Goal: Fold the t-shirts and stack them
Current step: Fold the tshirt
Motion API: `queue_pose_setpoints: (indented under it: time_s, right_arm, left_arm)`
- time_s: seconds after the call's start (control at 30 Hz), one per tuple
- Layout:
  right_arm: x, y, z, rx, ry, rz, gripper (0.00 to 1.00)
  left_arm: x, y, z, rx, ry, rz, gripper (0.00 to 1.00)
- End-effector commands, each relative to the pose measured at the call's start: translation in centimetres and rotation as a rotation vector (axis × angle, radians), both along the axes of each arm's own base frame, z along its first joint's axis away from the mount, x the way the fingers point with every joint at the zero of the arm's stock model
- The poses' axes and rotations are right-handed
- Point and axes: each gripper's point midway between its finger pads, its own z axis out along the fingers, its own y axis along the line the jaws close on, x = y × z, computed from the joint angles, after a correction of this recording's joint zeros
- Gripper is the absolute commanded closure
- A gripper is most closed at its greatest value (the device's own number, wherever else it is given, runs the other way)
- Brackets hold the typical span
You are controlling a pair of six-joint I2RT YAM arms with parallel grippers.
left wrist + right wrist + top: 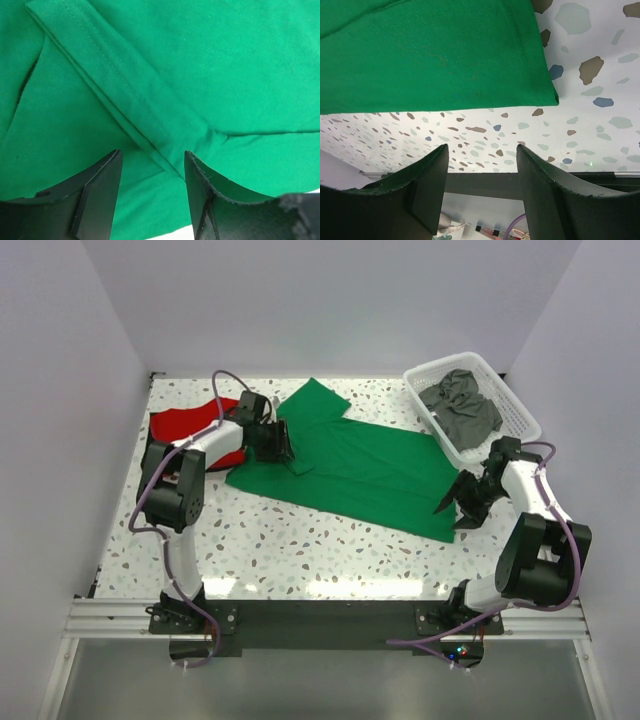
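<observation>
The bright green t-shirt point(350, 465) lies spread across the middle of the table. My left gripper point(285, 453) is open over its left sleeve; in the left wrist view the hemmed sleeve fold point(135, 100) runs down between my fingers point(100, 190). The red t-shirt point(185, 428) lies at the far left, partly under the left arm. A dark grey t-shirt point(460, 405) is bundled in the basket. My right gripper point(455, 502) is open and empty just off the green shirt's near right corner point(540, 95).
The white lattice basket point(520, 410) stands at the back right, close to the right arm. White walls enclose the table on three sides. The metal rail point(320, 615) runs along the near edge.
</observation>
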Motion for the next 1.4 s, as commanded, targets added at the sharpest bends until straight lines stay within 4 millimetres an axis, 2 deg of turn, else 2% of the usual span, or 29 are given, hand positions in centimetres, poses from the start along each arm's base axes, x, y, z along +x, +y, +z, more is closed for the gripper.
queue_pose_setpoints:
  time_s: [0.0, 0.4, 0.67, 0.93, 1.17, 1.37]
  right_arm:
    - [0.5, 0.3, 1.3, 0.017, -0.033, -0.016, 0.40]
    - [0.4, 0.3, 1.1, 0.017, -0.027, -0.011, 0.40]
    - [-0.1, 0.4, 0.7, 0.017, -0.016, -0.009, 0.40]
    - [-0.7, 0.5, 0.5, 0.016, -0.007, -0.009, 0.40]
    - [-1.2, 0.5, 0.5, 0.010, -0.004, -0.010, 0.40]
    - [-1.6, 0.6, 0.4, 0.008, -0.002, -0.014, 0.40]
  left_arm:
    - [2.1, -0.3, 1.8, -0.030, -0.044, 0.028, 0.44]
    - [2.8, -1.4, 0.4, -0.071, -0.015, 0.026, 0.48]
    - [3.2, -2.6, 2.1, -0.148, -0.057, 0.040, 0.50]
    - [3.8, -4.6, 1.7, -0.214, -0.063, 0.013, 0.51]
    - [5.4, -5.8, 2.6, -0.254, -0.106, -0.004, 0.51]
    - [5.4, -7.6, 2.7, -0.292, -0.123, -0.049, 0.51]
